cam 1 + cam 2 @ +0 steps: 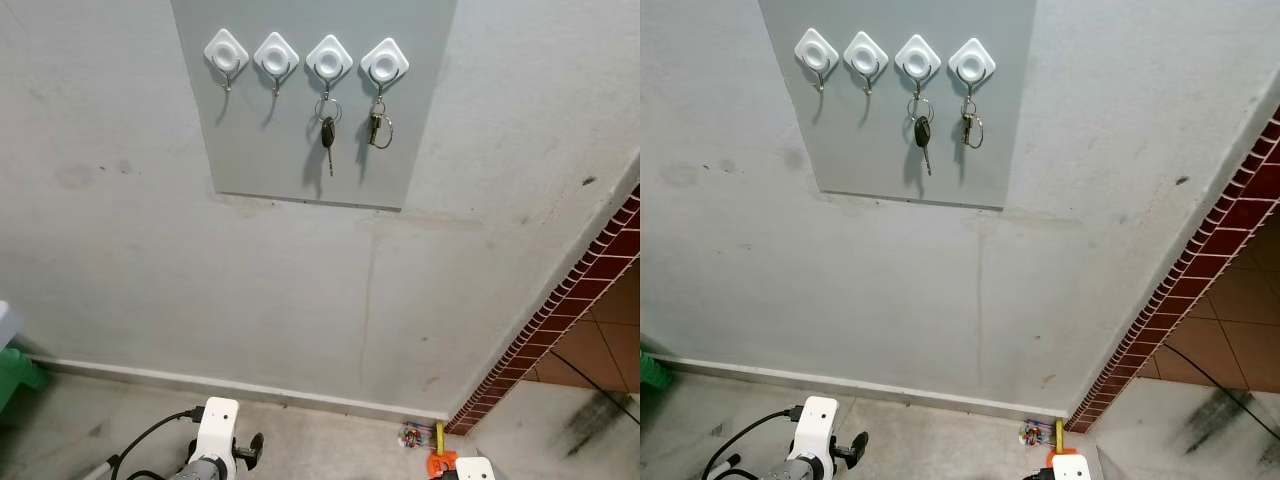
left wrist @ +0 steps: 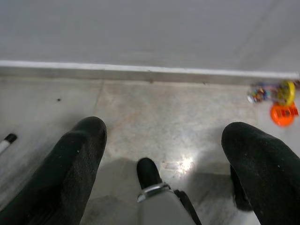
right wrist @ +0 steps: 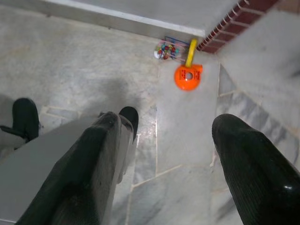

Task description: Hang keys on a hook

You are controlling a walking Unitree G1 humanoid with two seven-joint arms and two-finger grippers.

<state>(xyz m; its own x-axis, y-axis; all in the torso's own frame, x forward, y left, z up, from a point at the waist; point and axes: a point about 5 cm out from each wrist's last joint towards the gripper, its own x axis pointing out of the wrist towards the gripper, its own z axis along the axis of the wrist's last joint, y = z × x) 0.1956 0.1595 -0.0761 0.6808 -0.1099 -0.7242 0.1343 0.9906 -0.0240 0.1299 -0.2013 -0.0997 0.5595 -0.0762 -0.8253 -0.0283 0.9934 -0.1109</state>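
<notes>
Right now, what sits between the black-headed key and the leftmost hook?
One bare hook, in the left eye view. It separates the black-headed key from the leftmost hook.

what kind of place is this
Probably a home entryway or hallway corner. A grey wall panel carries four white hooks, two holding keys: a black-headed key and a small bunch. Below are a marble-like floor, a skirting strip and a small orange toy.

gripper (image 3: pixel 161 154): two black fingers (image 3: pixel 89 173) spread apart, nothing between them
floor (image 3: pixel 75 61): grey marble tiles
toy (image 3: pixel 187 75): orange, yellow handle (beside a small colourful trinket (image 3: pixel 166 49))
bricks (image 3: pixel 229 21): red, by the wall
</notes>
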